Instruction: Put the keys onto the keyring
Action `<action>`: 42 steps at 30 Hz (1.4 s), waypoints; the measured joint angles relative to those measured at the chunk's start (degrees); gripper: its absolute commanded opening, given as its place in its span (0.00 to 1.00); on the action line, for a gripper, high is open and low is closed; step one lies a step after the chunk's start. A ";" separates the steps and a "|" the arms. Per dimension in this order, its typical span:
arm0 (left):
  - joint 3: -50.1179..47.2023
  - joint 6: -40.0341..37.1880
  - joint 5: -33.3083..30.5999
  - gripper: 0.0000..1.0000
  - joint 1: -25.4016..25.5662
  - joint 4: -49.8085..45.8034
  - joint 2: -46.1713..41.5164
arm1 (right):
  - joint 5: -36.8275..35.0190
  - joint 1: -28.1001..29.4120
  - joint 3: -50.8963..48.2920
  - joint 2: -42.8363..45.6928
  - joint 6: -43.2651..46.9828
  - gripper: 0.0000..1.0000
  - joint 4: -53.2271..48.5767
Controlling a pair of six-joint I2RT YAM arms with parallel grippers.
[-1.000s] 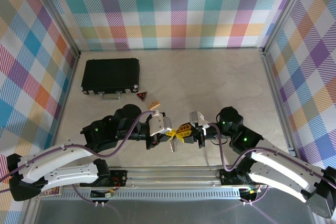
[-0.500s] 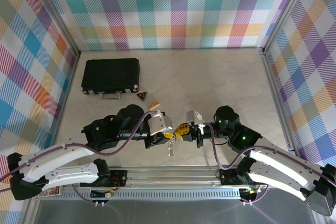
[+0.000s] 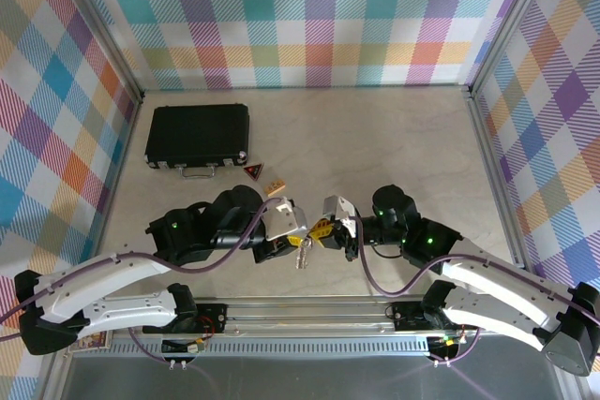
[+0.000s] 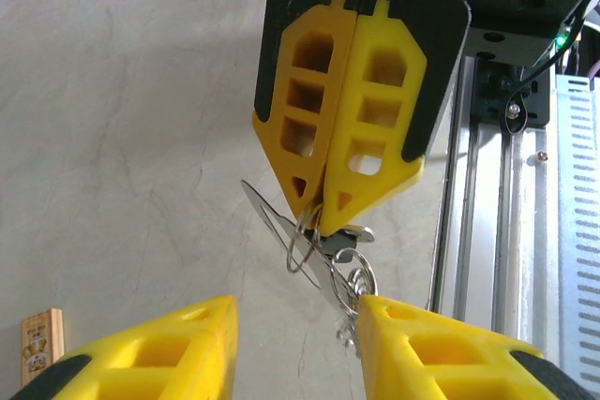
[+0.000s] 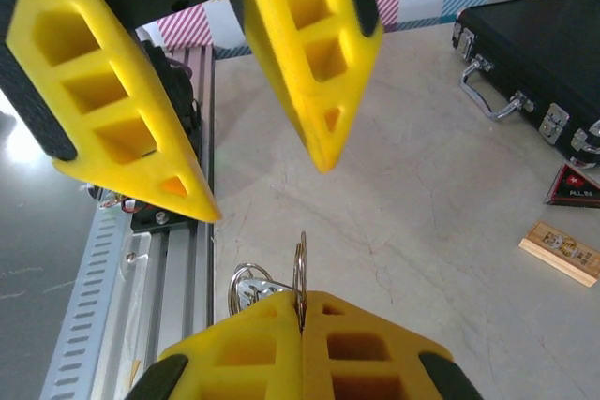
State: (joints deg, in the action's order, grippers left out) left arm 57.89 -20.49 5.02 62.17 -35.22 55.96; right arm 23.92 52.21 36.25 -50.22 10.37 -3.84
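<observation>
With your right gripper (image 4: 319, 217) pinched shut on the keys (image 4: 330, 255), dangling over the table (image 4: 112, 138) near the front rail (image 4: 525, 231), your left gripper (image 4: 298, 311) stood part-open astride them, best closed slowly on one flat blade.

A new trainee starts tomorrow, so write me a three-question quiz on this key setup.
1. True or false: the right claw is shut on the keys.
2. Which lies nearest the black case? A) red-and-black triangular tag B) wooden block C) keys
3. Fill in: the fingers of the left claw stand ____.

Key: 1 true; 2 A; 3 open.
</observation>
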 measured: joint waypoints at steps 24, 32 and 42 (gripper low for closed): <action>0.92 -3.37 0.50 0.17 0.07 2.29 4.35 | 0.55 0.81 0.22 0.00 0.87 0.00 -0.72; 0.94 -3.50 1.79 0.00 0.07 2.16 4.04 | 0.24 0.74 0.22 0.04 0.87 0.00 -0.50; 0.33 -2.62 4.28 0.00 0.07 4.33 1.68 | 0.59 0.76 0.17 1.55 0.07 0.15 1.27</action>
State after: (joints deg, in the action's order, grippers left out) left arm 58.22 -23.11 9.30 62.24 -30.89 57.65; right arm 24.51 52.97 36.42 -48.66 10.44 -2.57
